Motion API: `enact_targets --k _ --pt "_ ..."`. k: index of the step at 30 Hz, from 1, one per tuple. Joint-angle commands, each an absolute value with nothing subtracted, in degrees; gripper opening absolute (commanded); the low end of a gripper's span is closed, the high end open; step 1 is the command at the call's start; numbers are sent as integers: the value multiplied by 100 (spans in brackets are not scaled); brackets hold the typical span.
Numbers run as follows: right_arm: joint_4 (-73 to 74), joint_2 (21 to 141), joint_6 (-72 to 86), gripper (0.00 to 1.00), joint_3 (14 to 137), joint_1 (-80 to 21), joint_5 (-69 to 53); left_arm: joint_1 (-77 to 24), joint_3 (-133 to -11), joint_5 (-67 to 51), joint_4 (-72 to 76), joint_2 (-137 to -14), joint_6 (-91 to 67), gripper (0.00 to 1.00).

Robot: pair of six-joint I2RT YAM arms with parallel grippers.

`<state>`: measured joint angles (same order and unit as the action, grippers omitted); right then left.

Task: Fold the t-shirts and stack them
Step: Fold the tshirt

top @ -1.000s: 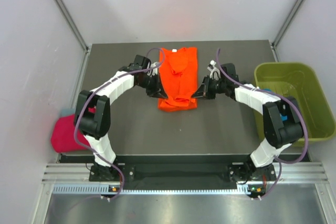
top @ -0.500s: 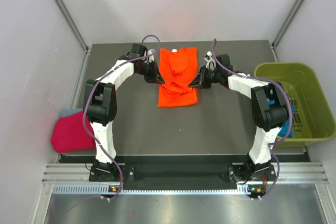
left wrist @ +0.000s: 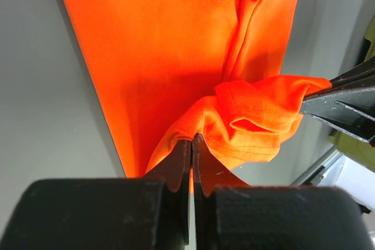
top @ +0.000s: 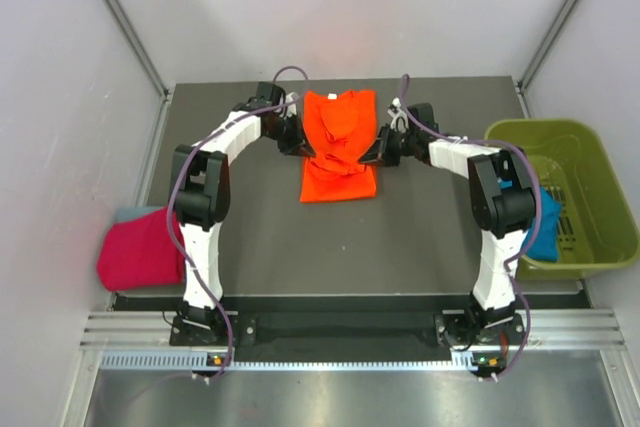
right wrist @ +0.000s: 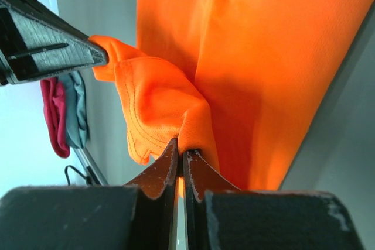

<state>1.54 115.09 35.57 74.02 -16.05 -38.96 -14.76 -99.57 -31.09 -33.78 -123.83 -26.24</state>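
From above, the orange t-shirt [top: 338, 147] lies as a long, narrow strip on the far middle of the dark desk [top: 400, 237], with its small white tag [top: 337, 95] at the far edge. The cloth is wrinkled in the middle, where the left gripper [top: 297, 143] meets one side and the right gripper [top: 377, 152] meets the other. The magenta-pink t-shirt [top: 135, 252] hangs at the left edge of the desk, and the teal-blue t-shirt [top: 545, 232] sits in the olive-green bin [top: 600, 197] on the right. In the left wrist view, the left gripper [left wrist: 191, 144] is closed tightly on a fold of the orange t-shirt [left wrist: 158, 45], and the pinched cloth rises in a soft bunch with a stitched hem above the flat part. In the right wrist view, the right gripper [right wrist: 179, 150] pinches the same bunch from the other side, almost with no gap, and the rest of the orange t-shirt [right wrist: 269, 57] lies smooth on the desk.
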Motion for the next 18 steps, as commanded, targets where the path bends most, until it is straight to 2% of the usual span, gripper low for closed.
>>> enact_targets --k 1,9,10,11,13,14,15,16,18 --pt "-176 11592 3454 0 7734 -1521 -3867 -1459 -10204 -2971 -3155 -12340 -2514 0" --pt "-334 11830 3366 0 7875 -1529 -3806 -1459 -10327 -2804 -3103 -12454 -2470 0" --pt "-317 11830 3349 2 7892 -1538 -3762 -1468 -10362 -2786 -3085 -12454 -2461 2" --pt "-160 11830 3253 22 7962 -1555 -3692 -1468 -10388 -2690 -3102 -12402 -2435 19" --pt "-44 11690 3147 38 8042 -1556 -3595 -1468 -10485 -2584 -3199 -12288 -2321 36" --pt "130 11611 2999 41 8051 -1547 -3560 -1468 -10494 -2532 -3278 -12087 -2277 40" --pt "219 11428 2927 44 8059 -1529 -3507 -1459 -10494 -2427 -3313 -11972 -2250 54" --pt "298 11313 2848 49 8060 -1512 -3394 -1459 -10477 -2400 -3340 -11701 -2267 58" --pt "439 10962 2725 52 7998 -1424 -3331 -1450 -10293 -2469 -3331 -11418 -2372 61"
